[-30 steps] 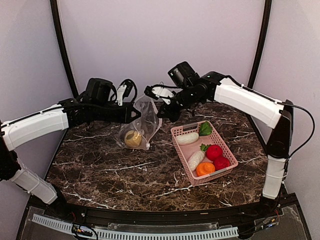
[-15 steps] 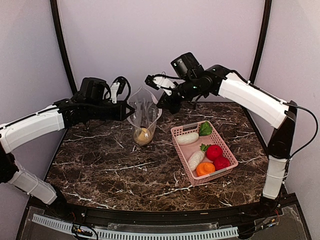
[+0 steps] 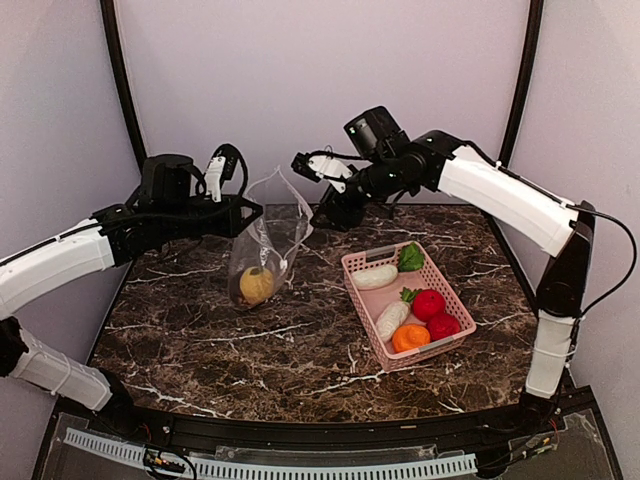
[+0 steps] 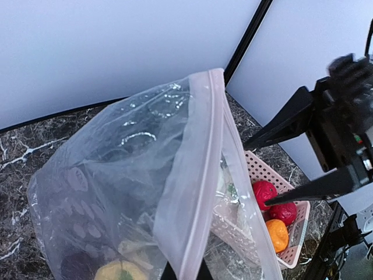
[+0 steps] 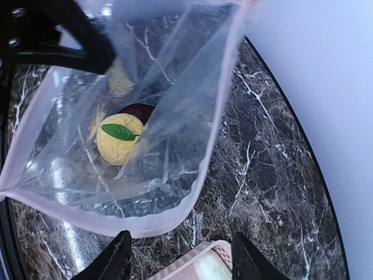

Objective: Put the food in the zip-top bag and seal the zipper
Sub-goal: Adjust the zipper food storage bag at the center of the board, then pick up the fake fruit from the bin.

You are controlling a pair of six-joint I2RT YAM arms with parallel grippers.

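The clear zip-top bag (image 3: 268,240) hangs over the table from my left gripper (image 3: 243,207), which is shut on the pale zipper strip (image 4: 198,175). A yellow-peach ball (image 5: 119,139) and a dark purple piece (image 5: 137,111) lie inside the bag. My right gripper (image 3: 312,195) stands open just right of the bag's mouth, holding nothing. Its fingers (image 5: 113,259) frame the view of a corner of the pink basket below the bag's rim (image 5: 116,224). The remaining food sits in the pink basket (image 3: 440,282): white radishes (image 3: 375,277), a green leafy piece (image 3: 410,258), red balls (image 3: 428,304) and an orange (image 3: 410,338).
The dark marble table (image 3: 250,340) runs between the bag and the arm bases. The pink basket stands right of centre, below my right arm. Black frame posts (image 3: 122,100) and pale walls close off the back.
My right gripper has opened and let go of the bag's edge. The bag has swung down and left, now hanging only from my left gripper, which has drawn back leftward.
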